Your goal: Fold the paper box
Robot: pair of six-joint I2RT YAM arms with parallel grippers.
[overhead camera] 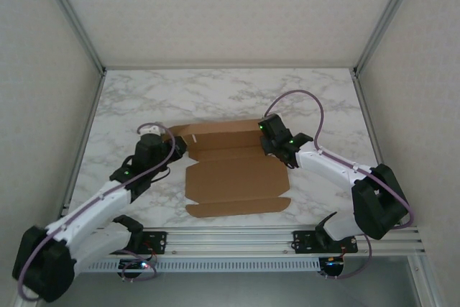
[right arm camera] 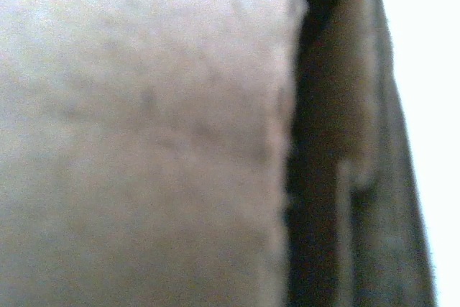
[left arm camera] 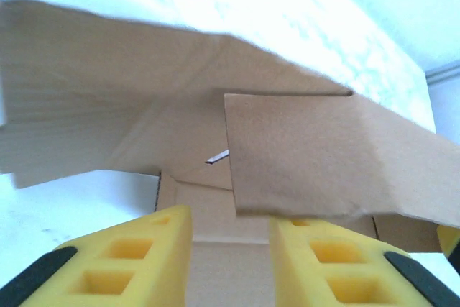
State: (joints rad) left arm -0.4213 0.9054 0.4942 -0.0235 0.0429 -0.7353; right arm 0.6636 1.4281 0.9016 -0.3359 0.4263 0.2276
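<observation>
Top view: box point(overhead camera: 233, 177) lies flat mid-table, left gripper point(overhead camera: 175, 147) at its far-left corner, right gripper point(overhead camera: 272, 145) at far-right, equally close. Left wrist: fingers point(left arm camera: 154, 249) spread apart, raised flap point(left arm camera: 323, 156) just ahead. Right wrist: box up close, blurred, so I can't tell that grip.

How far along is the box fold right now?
Early. Done: little. The paper box lies mostly flat on the table, its near flap unfolded. In hand: both arms are at its far edge, where the left wrist view shows flaps standing up, left jaws apart. Left: raising the walls and closing the lid.
</observation>
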